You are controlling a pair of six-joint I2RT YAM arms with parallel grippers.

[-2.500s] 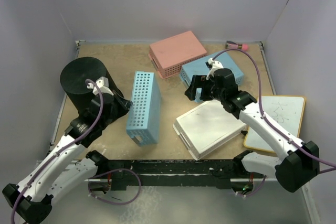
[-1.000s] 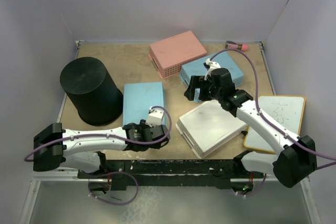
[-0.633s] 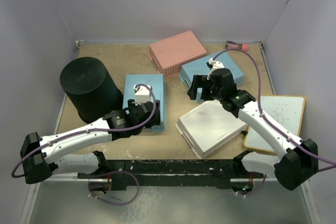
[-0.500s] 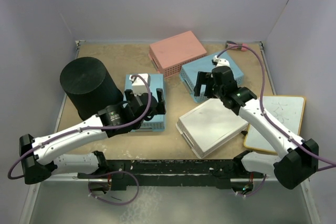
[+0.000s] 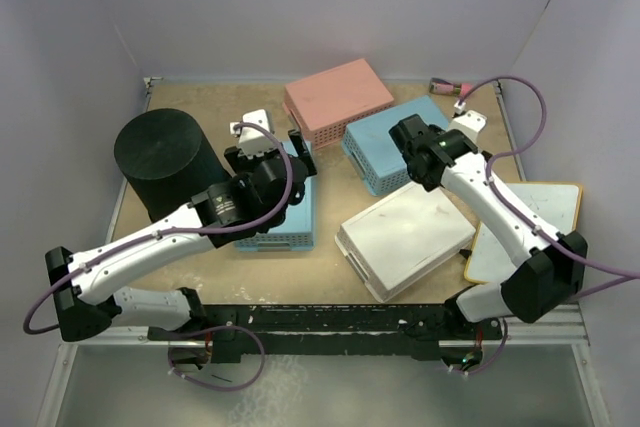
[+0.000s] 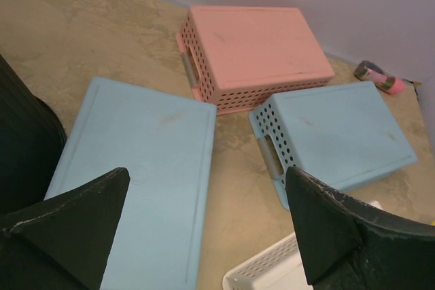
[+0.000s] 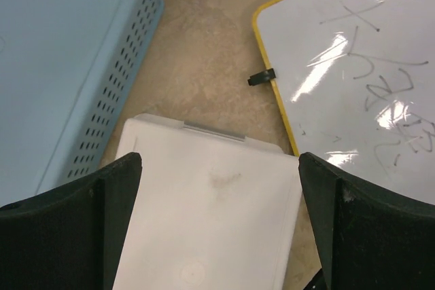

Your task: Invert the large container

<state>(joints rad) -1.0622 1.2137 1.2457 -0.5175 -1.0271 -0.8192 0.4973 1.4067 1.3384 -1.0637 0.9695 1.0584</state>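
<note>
As seen from above, the blue basket (image 5: 285, 217), which I take for the large container, lies just right of the black bin (image 5: 165, 162), its long axis running away from the arm bases. Its solid bottom faces up and its perforated walls run down to the table, so it already lies as the task asks. My left gripper (image 5: 272, 147) hangs over the basket's far end with fingers spread wide and nothing between them; the left arm is the nearer one. My right gripper (image 5: 410, 137), likewise spread and holding nothing, hovers farther right of the bin, above a white basket (image 5: 400, 237).
</note>
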